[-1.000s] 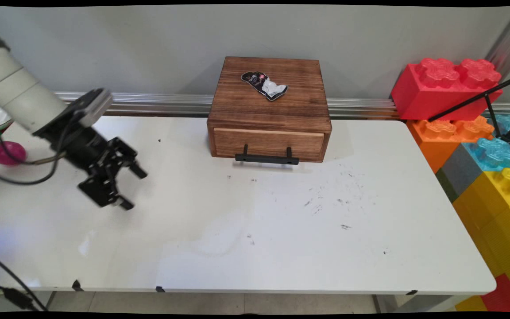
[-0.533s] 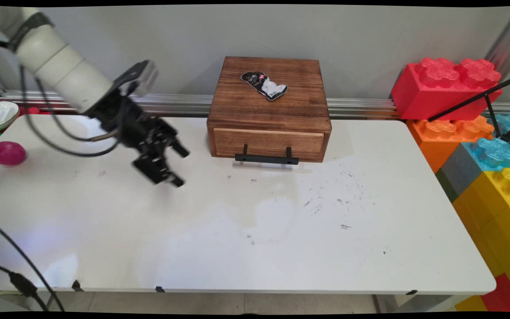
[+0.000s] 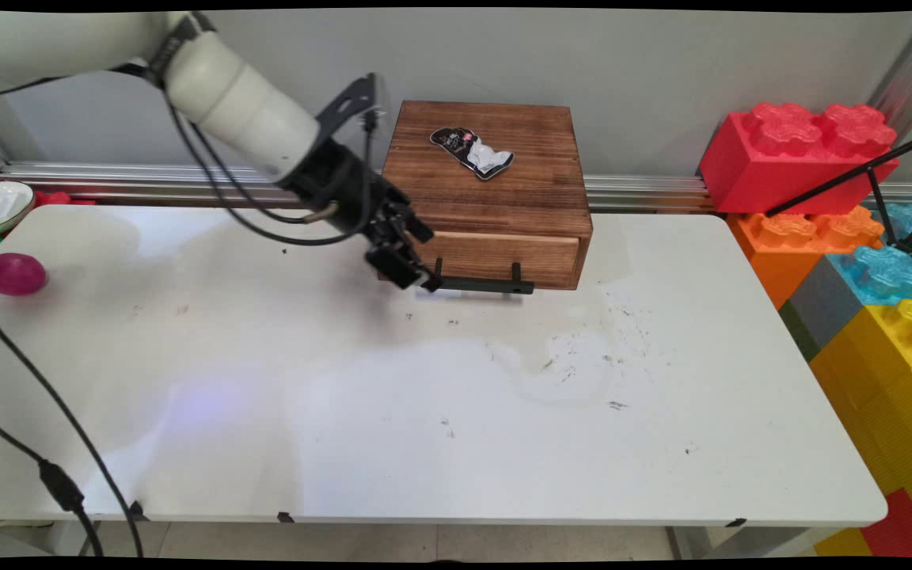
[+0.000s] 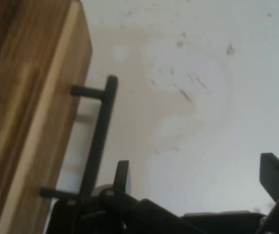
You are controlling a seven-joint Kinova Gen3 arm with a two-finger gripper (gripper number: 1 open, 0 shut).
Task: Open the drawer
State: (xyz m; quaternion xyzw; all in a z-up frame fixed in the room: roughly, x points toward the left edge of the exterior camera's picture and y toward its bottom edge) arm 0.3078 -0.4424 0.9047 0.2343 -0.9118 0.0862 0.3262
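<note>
Main view shows the gripper (image 3: 412, 261) low at the front left corner of the wooden box (image 3: 484, 182), beside the left end of the drawer's black handle (image 3: 478, 283). Its fingers (image 4: 122, 176) stand wide apart and hold nothing; in the hand view one finger sits just beside the handle bar (image 4: 98, 139), the other well off over bare worktop (image 3: 424, 412). The drawer front (image 3: 495, 255) looks closed. A crumpled packet (image 3: 473, 152) lies on the box top. A pink ball (image 3: 14, 274) rests near the worktop's left edge, well apart. Whether a finger touches the handle I cannot tell. The gripper hides the drawer's left end.
</note>
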